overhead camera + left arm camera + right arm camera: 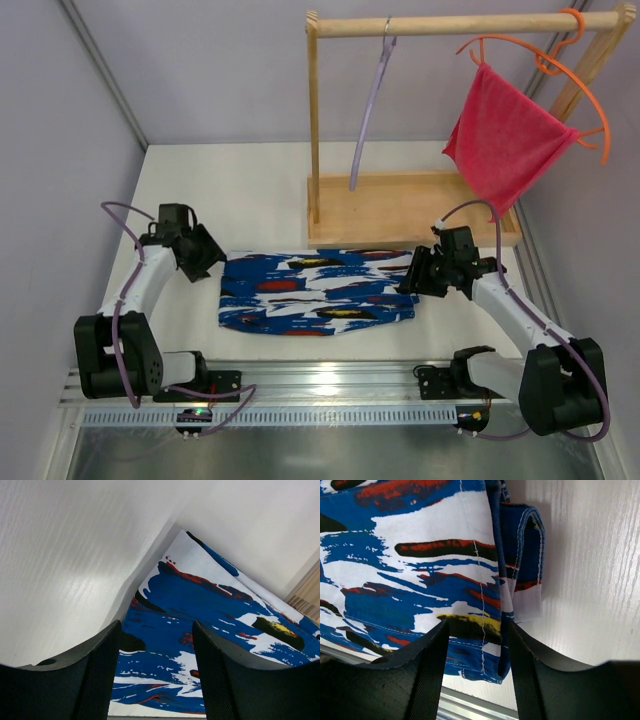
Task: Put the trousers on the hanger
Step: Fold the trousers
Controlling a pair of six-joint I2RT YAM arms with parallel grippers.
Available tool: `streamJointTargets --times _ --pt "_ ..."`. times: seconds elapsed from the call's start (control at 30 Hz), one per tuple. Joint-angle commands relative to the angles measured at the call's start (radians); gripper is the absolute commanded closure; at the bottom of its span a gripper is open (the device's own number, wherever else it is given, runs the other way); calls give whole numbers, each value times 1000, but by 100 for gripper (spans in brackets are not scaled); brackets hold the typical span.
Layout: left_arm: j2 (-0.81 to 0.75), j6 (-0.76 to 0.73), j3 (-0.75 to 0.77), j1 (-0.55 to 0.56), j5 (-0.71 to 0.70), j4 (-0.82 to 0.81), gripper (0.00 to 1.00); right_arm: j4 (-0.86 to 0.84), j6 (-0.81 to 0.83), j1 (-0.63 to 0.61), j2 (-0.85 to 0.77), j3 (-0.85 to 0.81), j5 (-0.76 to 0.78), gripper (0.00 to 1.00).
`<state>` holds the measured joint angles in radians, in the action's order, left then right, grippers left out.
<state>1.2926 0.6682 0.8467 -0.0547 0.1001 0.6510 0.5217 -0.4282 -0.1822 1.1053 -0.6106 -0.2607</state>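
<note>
Left pincer [156,630] and right pincer [477,627] were held half open, with nothing gripped. The trousers [315,292], soft folded fabric patched blue, white, red, black and yellow, were laid flat on the white worktop [250,190] between them, the stitched right edge straddled by the right pincer. The thin lavender hanger [368,120] was hung from the far wooden rail [450,24].

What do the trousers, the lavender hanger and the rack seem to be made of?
The trousers: soft matte fabric, with stitched seams and folded edges. The hanger: probably plastic, thin and smooth; its hook looks metallic. The rack: pale bare wood, grain faintly visible.
</note>
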Motion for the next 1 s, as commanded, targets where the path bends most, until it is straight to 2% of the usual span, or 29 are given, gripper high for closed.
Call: streamJointTargets --times 0.0,0.17,0.57,0.67,0.7,0.73,0.83,0.97 --pt "11 -19 -3 -5 27 -22 41 -45 -34 -10 -30 8 32 47" --pt "13 -18 -6 -4 30 -31 41 -29 -30 -11 -53 -3 70 47" --pt "34 8 -41 -2 59 -68 41 -117 -70 -56 -18 54 37 52" --pt "37 5 -41 -4 58 -63 41 -114 -73 -59 -10 63 43 67" --pt "37 4 -41 -4 49 -62 41 -111 -76 -62 -13 67 49 81" --pt "37 4 -43 -4 47 -63 41 -106 -80 -63 -15 71 54 86" --pt "56 24 -61 -4 46 -79 41 -91 -112 -63 -25 97 103 96" --pt "114 47 -70 -4 0 -68 40 -57 -178 -92 -13 124 210 96"
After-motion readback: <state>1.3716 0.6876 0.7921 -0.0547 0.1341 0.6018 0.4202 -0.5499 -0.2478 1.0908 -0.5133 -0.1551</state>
